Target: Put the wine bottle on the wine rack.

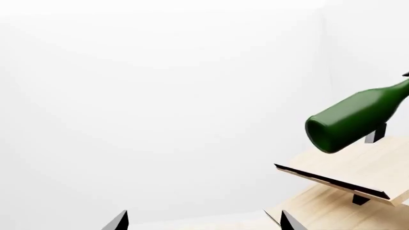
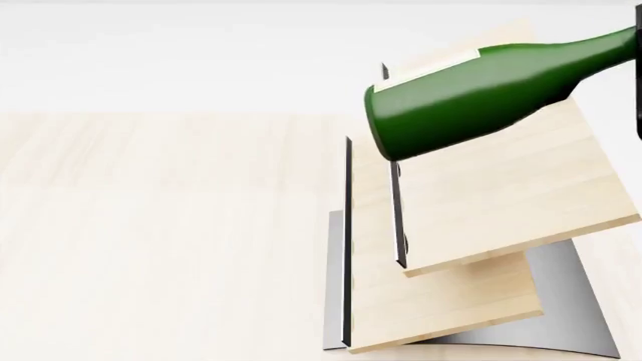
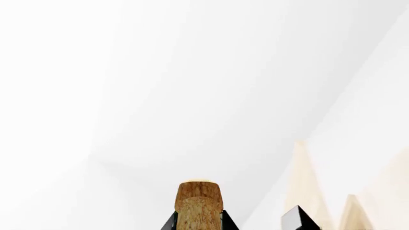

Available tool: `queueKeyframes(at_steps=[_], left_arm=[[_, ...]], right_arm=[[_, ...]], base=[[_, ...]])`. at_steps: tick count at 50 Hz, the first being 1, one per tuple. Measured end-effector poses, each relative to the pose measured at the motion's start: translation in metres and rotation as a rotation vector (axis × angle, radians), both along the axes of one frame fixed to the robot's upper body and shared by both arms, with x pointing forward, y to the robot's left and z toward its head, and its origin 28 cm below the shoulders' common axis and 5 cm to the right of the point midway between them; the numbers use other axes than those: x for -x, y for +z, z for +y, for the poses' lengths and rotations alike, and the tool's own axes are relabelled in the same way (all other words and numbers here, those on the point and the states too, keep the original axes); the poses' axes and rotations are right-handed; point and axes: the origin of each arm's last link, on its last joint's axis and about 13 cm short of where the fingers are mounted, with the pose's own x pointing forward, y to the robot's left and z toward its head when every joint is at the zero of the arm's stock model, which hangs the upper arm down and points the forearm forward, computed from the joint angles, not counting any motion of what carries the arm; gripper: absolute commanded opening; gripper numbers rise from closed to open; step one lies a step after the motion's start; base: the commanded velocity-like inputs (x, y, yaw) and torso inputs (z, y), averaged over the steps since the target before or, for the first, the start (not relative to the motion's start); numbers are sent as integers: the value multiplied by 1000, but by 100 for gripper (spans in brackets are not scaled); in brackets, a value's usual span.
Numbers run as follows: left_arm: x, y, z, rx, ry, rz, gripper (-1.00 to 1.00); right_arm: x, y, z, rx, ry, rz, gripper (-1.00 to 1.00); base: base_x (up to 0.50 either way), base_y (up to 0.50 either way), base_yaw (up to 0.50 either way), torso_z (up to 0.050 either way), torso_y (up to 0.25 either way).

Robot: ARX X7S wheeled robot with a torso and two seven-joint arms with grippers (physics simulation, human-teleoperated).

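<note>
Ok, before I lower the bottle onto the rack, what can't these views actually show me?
- Head view: the right pincer's grip on the wine bottle is cut off by the right edge.
- Right wrist view: only the cork shows; the bottle body lies beyond the bottom edge.
- Left wrist view: the left pincer shows only its tips at the bottom edge.
- No view settles whether the bottle touches the wine rack.

The right gripper is clamped on the wine bottle by its neck, dark fingers pressed either side just below the cork. The left gripper hangs spread wide, nothing between its fingertips.
</note>
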Motion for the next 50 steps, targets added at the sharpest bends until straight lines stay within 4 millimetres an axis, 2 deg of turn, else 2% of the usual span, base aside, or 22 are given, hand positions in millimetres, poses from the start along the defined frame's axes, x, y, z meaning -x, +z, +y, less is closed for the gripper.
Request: queueKeyframes(at_steps=[50], left_arm=[[-1,-1,-1,-4,-1,3,100]], right_arm=[[-13,-34,-9,-11,-18,65,-100]], base=[[0,0,0,0,1]])
